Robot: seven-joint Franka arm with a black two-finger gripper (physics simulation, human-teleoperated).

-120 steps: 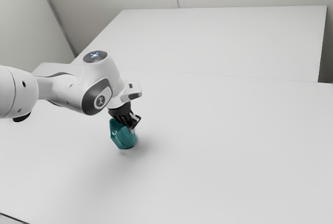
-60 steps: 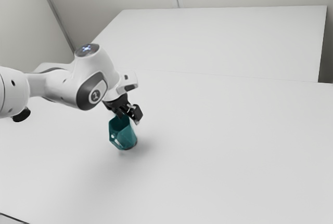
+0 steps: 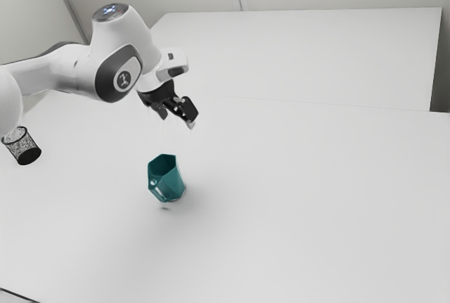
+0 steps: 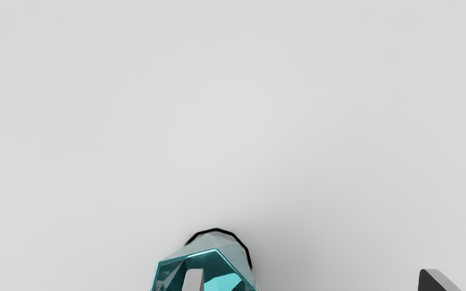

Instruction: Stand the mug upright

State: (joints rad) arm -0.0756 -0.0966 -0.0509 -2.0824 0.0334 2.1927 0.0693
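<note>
Right now, the faceted, glossy teal mug (image 3: 169, 178) is standing upright on the smooth white table (image 3: 316, 197), its open mouth facing up and its handle (image 3: 159, 194) pointing toward the near side of the exterior view. The black two-finger gripper (image 3: 176, 120) is hovering above the mug, well apart from it, and its jaws are standing wide, holding nothing. In the wrist view, one pale fingertip (image 4: 193, 279) is overlapping the mug's mouth, while the other is hanging over bare table, off to the mug's side. A thin black edge (image 4: 233, 233) is curving around the mug's base there, beyond the teal rim. The white jointed arm (image 3: 63, 71) is reaching in from the exterior view's left, partly covering a black mesh cylindrical cup (image 3: 25, 150) near that side.
</note>
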